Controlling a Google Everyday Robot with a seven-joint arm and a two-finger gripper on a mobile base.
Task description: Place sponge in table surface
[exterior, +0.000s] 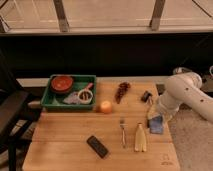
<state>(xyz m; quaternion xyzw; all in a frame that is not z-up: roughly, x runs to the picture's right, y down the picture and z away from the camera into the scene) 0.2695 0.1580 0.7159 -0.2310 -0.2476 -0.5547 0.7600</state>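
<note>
The blue-grey block is part of my gripper (154,118) near the right edge of the wooden table surface (65,135). It looks slightly above the planks, right of the fork (123,133) and the pale yellow banana-like item (140,138). The gripper appears shut with no sponge in it. My white arm (186,94) reaches in from the right and hides the gripper's upper part.
A green tray (52,96) at back left holds a red bowl (62,83) and a white cup (86,95). An orange (105,106), a dark red cluster (121,91), a small black object (146,96) and a black block (98,146) lie on the table. A dark chair (11,115) stands left.
</note>
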